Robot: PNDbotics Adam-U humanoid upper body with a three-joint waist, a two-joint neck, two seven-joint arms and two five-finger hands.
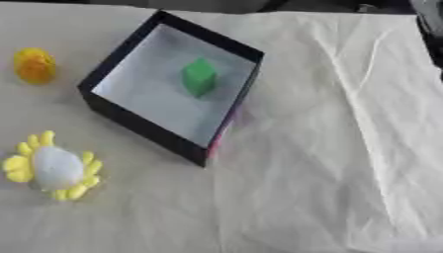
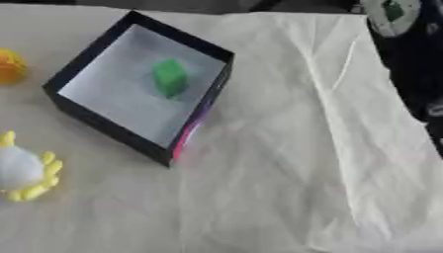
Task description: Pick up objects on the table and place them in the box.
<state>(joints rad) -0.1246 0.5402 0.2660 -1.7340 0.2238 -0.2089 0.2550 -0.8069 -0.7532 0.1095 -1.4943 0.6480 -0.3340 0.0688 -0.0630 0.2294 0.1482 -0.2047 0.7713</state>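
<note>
A green block (image 1: 199, 76) sits inside the dark box (image 1: 138, 121) at upper left; two yellow toys (image 1: 34, 65) lie left of it. No hands or fingers show.

box (image 1: 138, 121) black, white inside | block (image 1: 199, 76) green | cloth (image 1: 346, 148) white

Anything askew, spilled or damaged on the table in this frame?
Nothing spilled or broken. The box sits turned at an angle, corner toward the camera, with a green block inside. The white table cover is creased. A yellow object and a yellow-and-white toy remain outside the box.
</note>
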